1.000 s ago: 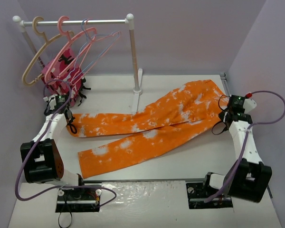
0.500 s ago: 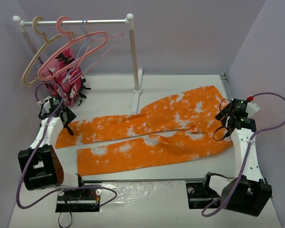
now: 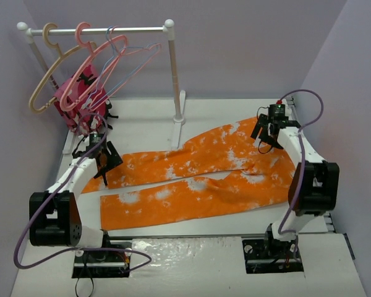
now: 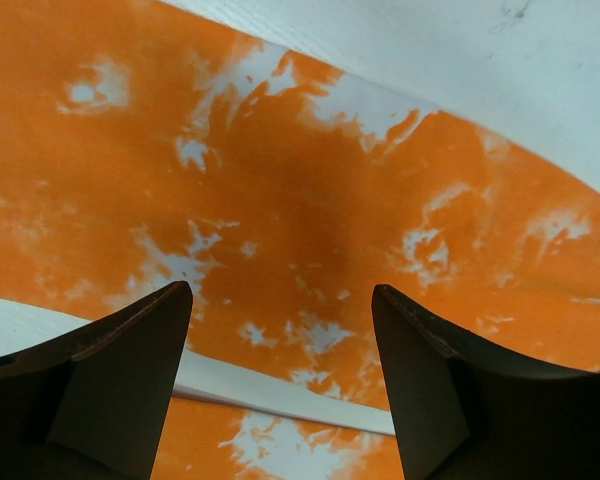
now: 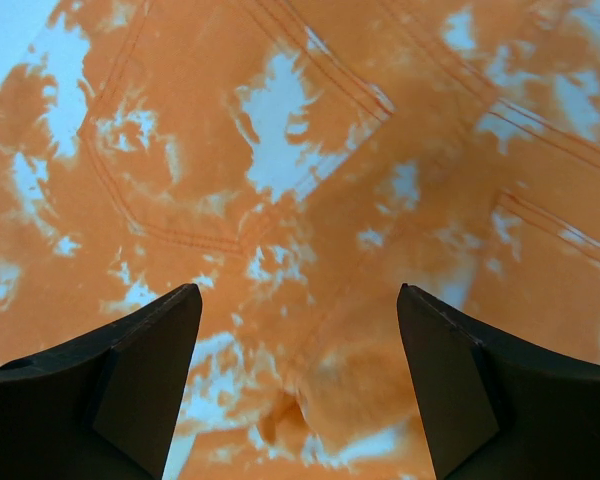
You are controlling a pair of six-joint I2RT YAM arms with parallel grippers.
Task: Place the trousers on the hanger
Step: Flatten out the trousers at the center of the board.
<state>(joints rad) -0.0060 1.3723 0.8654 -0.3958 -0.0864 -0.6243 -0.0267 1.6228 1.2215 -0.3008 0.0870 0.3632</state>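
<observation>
The orange trousers (image 3: 198, 167) with white blotches lie flat across the table, legs to the left and waist to the right. My left gripper (image 3: 105, 162) hovers open over the far leg's cuff end. In the left wrist view the cloth (image 4: 280, 180) lies below the gripper (image 4: 280, 292), with nothing between the fingers. My right gripper (image 3: 266, 133) hangs open above the waist end. The right wrist view shows a back pocket (image 5: 230, 150) beneath the gripper (image 5: 298, 290). The salmon-pink hanger (image 3: 86, 59) hangs on the rail at the back left.
A white clothes rail (image 3: 99, 28) on a post (image 3: 173, 68) stands at the back. It also carries a beige hanger (image 3: 46, 74) and thin wire hangers (image 3: 130, 59). A pink-and-red bag stands behind the left arm. Walls close in on both sides.
Both grippers have opened and let go of the trousers, which now lie flat. The left arm moved right over the leg end. The right arm swung back over the waist.
</observation>
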